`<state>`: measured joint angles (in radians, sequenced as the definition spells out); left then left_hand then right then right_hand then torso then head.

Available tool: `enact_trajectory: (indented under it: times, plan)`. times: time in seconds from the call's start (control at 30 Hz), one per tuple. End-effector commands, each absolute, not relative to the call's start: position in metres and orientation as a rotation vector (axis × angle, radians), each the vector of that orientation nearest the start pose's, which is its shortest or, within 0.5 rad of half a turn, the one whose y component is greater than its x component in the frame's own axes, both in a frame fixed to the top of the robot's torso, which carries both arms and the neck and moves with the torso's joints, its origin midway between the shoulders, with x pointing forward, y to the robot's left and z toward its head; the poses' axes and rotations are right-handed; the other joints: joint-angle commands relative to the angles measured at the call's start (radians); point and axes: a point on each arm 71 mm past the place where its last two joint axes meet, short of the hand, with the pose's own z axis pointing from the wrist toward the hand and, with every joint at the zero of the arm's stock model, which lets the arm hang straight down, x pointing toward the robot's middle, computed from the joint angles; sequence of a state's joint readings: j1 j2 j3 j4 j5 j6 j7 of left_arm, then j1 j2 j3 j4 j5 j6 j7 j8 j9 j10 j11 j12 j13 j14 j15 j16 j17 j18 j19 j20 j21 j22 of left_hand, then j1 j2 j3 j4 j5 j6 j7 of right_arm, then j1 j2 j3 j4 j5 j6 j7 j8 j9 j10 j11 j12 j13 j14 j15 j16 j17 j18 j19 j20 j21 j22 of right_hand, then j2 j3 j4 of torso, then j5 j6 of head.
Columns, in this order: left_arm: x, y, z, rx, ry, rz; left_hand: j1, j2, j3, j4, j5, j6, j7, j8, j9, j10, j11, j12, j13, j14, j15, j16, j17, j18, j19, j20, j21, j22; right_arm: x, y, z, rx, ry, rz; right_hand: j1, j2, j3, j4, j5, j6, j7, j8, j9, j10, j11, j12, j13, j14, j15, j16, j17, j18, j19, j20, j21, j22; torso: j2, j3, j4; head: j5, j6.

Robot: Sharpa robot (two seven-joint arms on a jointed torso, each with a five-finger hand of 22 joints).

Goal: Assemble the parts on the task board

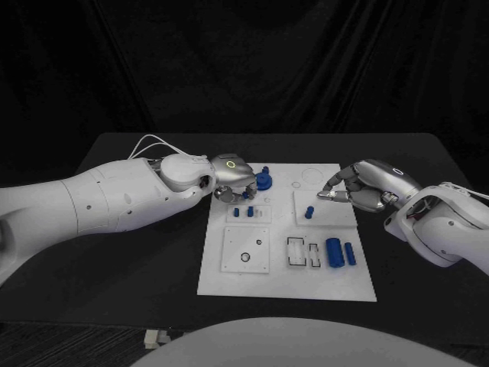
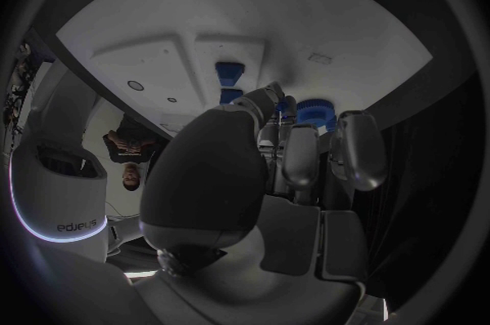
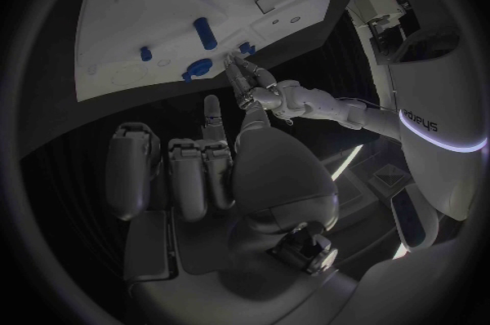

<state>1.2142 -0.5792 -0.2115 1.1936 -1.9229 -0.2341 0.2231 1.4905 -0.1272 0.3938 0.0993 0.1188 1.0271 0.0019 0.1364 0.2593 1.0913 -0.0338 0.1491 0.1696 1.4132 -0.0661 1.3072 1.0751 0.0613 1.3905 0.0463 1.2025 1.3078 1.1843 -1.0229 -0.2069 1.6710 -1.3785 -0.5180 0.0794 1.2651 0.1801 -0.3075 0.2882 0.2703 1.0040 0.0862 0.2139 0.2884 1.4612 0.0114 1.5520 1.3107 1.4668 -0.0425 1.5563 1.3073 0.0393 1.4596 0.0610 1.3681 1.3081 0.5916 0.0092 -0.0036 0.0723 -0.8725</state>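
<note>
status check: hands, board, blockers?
Left hand over the blue gear at the task board far edge, grip unclear. Right hand at right edge, holding nothing. Two blue cylinders loose near right. No obstruction.

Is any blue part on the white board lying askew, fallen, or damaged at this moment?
Nothing stands out. The blue parts lie or stand squarely on the task board; none is seen off it on the table.

The task board [image 1: 283, 283] lies at the frame's centre on the table [image 1: 134, 252]. A round part [image 1: 263, 181] stands at its upper left, two small pegs [image 1: 244, 212] just below. One upright peg [image 1: 309, 212] sits mid-board, right of them (near the right hand [image 1: 361, 187]). Two cylinders [image 1: 341, 251] lie lower right. The left hand [image 1: 231, 180] hovers beside the round part.
</note>
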Motion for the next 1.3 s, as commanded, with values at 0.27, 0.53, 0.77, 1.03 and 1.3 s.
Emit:
enact_trajectory:
  times: [0.27, 0.53, 0.77, 1.03, 1.3]
  plan:
    - [0.494, 0.1363, -0.2619, 0.994, 1.615, -0.603, -0.005, 0.004, 0.008, -0.005, 0.011, -0.004, 0.001, -0.003, -0.001, 0.022, -0.005, 0.002, 0.003, -0.012, -0.001, -0.013, -0.011, 0.016, -0.009, -0.001, -0.013, 0.157, 0.4221, -0.24, -0.2238, -0.133, 1.635, 0.772, 0.004, 0.008, -0.005, 0.002, 0.004, 0.004, 0.0, 0.002, 0.001, 0.091, 0.0, -0.003, 0.236, 0.097, -0.009, -0.003, 0.243, 0.011, 0.011, -0.001, -0.005, 0.196, 0.0, 0.0001, 0.0002, 0.0, 0.0]
    - [0.4939, 0.1365, -0.2608, 0.986, 1.597, -0.605, -0.002, 0.008, 0.011, -0.008, 0.016, -0.003, 0.002, -0.003, 0.0, 0.029, -0.005, 0.005, 0.005, -0.012, -0.001, -0.015, -0.012, 0.016, -0.009, 0.0, -0.013, 0.158, 0.422, -0.2401, -0.2247, -0.132, 1.638, 0.77, 0.005, 0.009, -0.004, 0.001, 0.004, 0.005, -0.001, 0.002, 0.001, 0.091, -0.001, -0.004, 0.235, 0.097, -0.009, -0.004, 0.242, 0.011, 0.01, -0.001, -0.006, 0.196, 0.0, 0.0002, -0.0001, 0.0, 0.0]
    - [0.4936, 0.1366, -0.2596, 0.98, 1.581, -0.608, -0.002, 0.011, 0.012, -0.008, 0.018, -0.002, 0.004, -0.003, 0.0, 0.032, -0.003, 0.007, 0.007, -0.014, -0.001, -0.018, -0.018, 0.016, -0.01, 0.0, -0.016, 0.157, 0.422, -0.2402, -0.2254, -0.131, 1.643, 0.768, 0.006, 0.011, -0.004, 0.001, 0.004, 0.005, -0.001, 0.002, 0.001, 0.091, -0.001, -0.004, 0.236, 0.097, -0.009, -0.004, 0.242, 0.012, 0.01, -0.001, -0.007, 0.195, 0.0, 0.0, -0.0002, 0.002, 0.0]
    - [0.4922, 0.1354, -0.2591, 0.98, 1.578, -0.613, -0.004, 0.012, 0.011, -0.008, 0.018, -0.001, 0.005, -0.002, 0.0, 0.034, -0.002, 0.008, 0.008, -0.016, -0.001, -0.021, -0.024, 0.017, -0.012, 0.0, -0.02, 0.156, 0.4222, -0.24, -0.2262, -0.131, 1.647, 0.767, 0.006, 0.011, -0.004, 0.001, 0.004, 0.005, -0.001, 0.002, 0.001, 0.091, -0.001, -0.004, 0.236, 0.097, -0.009, -0.004, 0.242, 0.012, 0.01, -0.001, -0.007, 0.195, 0.0, 0.0003, 0.0001, 0.003, 0.0]
    - [0.4929, 0.1341, -0.26, 0.984, 1.588, -0.61, -0.004, 0.011, 0.01, -0.01, 0.019, -0.004, 0.006, -0.004, 0.0, 0.032, 0.0, 0.006, 0.008, -0.019, 0.0, -0.028, -0.034, 0.018, -0.015, 0.001, -0.026, 0.155, 0.4222, -0.2401, -0.2266, -0.131, 1.649, 0.766, 0.007, 0.011, -0.003, 0.001, 0.004, 0.005, -0.001, 0.002, 0.001, 0.089, -0.001, -0.005, 0.234, 0.096, -0.009, -0.005, 0.24, 0.012, 0.009, -0.001, -0.01, 0.194, 0.0, 0.0001, 0.0001, 0.003, 0.0]
